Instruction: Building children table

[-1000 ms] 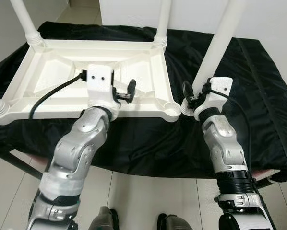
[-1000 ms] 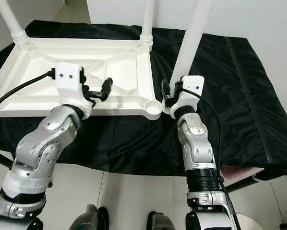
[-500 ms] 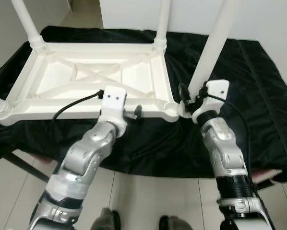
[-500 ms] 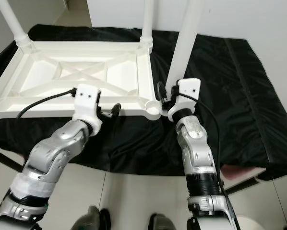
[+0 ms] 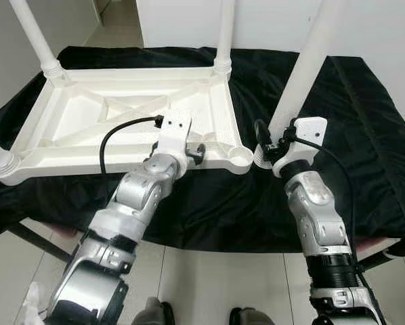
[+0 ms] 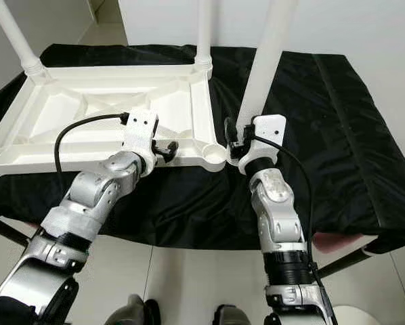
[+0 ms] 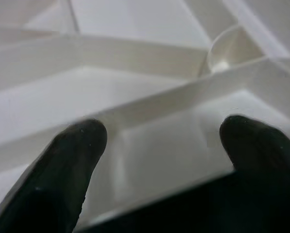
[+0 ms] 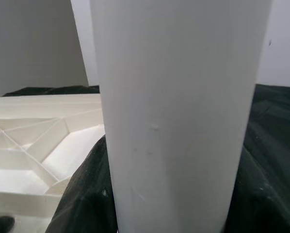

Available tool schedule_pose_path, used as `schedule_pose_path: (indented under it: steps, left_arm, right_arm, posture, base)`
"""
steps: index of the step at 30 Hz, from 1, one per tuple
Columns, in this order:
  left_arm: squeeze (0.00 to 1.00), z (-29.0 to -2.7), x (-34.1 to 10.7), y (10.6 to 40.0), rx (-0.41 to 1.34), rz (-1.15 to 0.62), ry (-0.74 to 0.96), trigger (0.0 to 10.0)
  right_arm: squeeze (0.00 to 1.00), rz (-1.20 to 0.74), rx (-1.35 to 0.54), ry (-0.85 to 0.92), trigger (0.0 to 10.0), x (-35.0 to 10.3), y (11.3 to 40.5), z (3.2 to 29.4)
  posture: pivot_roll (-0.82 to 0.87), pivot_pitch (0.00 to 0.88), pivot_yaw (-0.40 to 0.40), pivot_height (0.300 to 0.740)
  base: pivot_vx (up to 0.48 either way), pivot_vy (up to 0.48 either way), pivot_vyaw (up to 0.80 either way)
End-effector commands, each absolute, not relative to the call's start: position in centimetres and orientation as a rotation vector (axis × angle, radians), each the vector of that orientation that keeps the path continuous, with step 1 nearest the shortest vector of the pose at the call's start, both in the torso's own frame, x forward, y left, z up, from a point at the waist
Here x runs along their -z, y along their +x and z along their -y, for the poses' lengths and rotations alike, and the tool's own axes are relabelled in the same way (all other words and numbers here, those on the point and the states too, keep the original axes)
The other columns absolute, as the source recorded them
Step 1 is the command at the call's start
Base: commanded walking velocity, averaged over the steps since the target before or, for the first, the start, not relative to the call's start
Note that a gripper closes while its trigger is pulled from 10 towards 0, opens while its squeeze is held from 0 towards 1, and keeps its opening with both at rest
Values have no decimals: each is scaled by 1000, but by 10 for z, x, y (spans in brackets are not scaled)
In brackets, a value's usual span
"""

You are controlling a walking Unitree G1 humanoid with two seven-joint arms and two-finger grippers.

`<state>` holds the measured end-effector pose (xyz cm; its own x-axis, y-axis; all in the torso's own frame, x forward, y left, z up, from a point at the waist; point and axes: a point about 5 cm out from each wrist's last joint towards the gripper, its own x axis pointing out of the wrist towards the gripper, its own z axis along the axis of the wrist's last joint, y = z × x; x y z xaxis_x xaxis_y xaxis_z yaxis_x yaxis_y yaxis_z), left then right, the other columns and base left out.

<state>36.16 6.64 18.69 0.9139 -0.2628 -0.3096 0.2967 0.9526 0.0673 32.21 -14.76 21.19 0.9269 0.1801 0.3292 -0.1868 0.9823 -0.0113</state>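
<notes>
An upturned white tabletop (image 5: pixel 87 115) is seen lying on a black cloth (image 5: pixel 365 122), with legs already standing at its other corners. At its near edge, the left gripper (image 5: pixel 197 152) is held with its fingers (image 7: pixel 70 145) spread wide, touching nothing, over the ribbed frame. Just right of it lies the empty corner socket (image 5: pixel 238 156). Beside that socket, the loose leg (image 5: pixel 304 74) is held nearly upright, its foot just right of the hole, gripped by the right gripper (image 5: pixel 269 139). The leg must be shifted leftward into the socket.
</notes>
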Motion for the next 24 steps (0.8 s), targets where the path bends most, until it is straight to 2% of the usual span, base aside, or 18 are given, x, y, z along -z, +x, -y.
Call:
schedule_pose_path:
  steps: [1, 9, 14, 24]
  left_arm:
    - [0, -67, -177, 361, 300, -356, 136, 10000]
    - [0, -69, -169, 369, 289, -452, 145, 10000]
    - [0, -78, -163, 370, 320, -543, 170, 10000]
    - [0, -94, -154, 366, 363, -606, 255, 10000]
  right_arm:
    - [0, 345, -191, 4, 10000, -214, 320, 146]
    - [0, 343, -185, -8, 10000, -215, 318, 146]
    - [0, 345, -171, -16, 10000, -215, 317, 149]
    - [0, 347, -158, -20, 10000, -216, 317, 149]
  posture:
    - [-166, 123, 88, 740]
    - [-168, 140, 100, 740]
    - [-163, 142, 109, 740]
    - [-148, 150, 126, 740]
  base:
    - [0, 0, 0]
    - [0, 0, 0]
    - [0, 0, 0]
    - [0, 0, 0]
